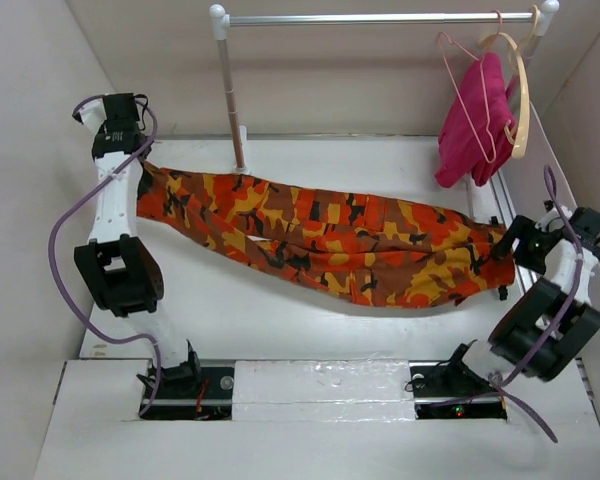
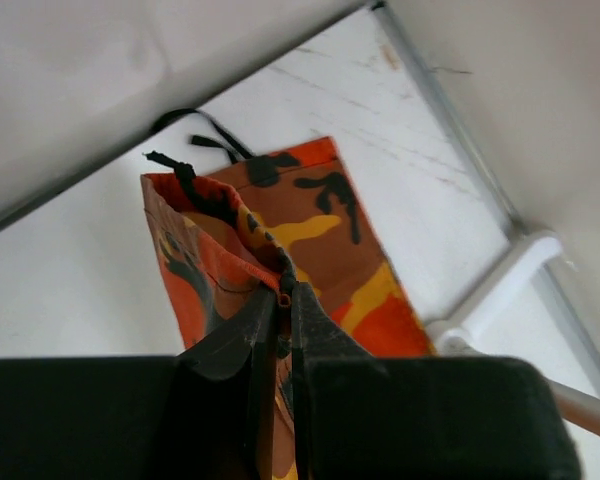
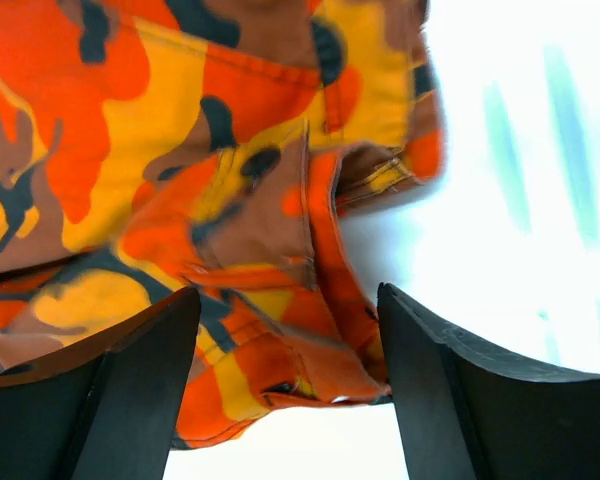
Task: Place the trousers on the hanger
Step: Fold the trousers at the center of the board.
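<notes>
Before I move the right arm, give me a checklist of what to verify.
1. Left gripper shut on one end of the trousers: ok.
2. Right gripper gripping the other end: not ok; jaws open, cloth loose between them.
3. Garment spread across the table: ok, though rumpled.
4. Hanger within either grip: not ok; it hangs on the rail.
5. Hanger free of the magenta cloth and wooden hanger: cannot tell; all three crowd together.

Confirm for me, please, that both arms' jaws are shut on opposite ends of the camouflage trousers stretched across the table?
Not quite: only the left jaws are shut on the trousers. The right wrist view shows the right jaws standing open at the other end. The rest holds.
</notes>
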Robot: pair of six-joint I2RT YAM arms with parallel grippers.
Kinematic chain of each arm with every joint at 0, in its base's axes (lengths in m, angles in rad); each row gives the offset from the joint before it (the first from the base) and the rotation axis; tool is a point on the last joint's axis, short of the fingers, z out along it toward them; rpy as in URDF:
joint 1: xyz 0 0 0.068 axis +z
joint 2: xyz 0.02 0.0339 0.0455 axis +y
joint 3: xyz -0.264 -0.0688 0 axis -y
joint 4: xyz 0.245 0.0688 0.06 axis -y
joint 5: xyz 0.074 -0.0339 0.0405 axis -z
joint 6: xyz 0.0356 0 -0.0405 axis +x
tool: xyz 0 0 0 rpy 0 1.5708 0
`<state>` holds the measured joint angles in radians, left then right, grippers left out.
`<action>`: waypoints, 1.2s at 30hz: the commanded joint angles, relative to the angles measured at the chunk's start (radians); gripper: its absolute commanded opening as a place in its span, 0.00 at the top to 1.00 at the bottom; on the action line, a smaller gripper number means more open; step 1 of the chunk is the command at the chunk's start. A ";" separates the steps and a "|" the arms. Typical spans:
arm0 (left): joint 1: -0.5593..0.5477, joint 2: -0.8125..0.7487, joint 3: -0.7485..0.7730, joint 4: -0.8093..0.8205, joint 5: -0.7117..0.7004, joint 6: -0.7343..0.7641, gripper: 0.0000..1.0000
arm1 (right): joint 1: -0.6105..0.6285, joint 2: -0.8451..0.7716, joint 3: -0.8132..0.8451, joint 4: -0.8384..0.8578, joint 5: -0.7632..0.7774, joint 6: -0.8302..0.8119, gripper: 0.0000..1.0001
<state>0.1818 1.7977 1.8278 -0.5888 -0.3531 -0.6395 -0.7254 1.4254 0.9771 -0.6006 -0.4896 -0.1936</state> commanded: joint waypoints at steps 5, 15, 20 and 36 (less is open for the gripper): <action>0.007 -0.195 -0.186 0.242 0.091 -0.055 1.00 | -0.086 -0.249 -0.113 -0.065 0.184 0.088 0.28; 0.007 -0.265 -0.182 0.268 0.140 -0.078 1.00 | -0.144 -0.335 -0.265 -0.212 0.279 0.108 0.25; 0.007 -0.271 -0.088 0.228 0.164 -0.088 1.00 | -0.144 -0.387 -0.345 -0.245 0.376 0.164 0.31; 0.007 -0.379 -0.327 0.257 0.017 -0.040 1.00 | 0.040 -0.200 -0.373 -0.128 0.460 0.376 0.52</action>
<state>0.1852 1.4906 1.5383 -0.3779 -0.2653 -0.7055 -0.7433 1.1709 0.5739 -0.7784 -0.0628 0.1413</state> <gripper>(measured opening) 0.021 0.500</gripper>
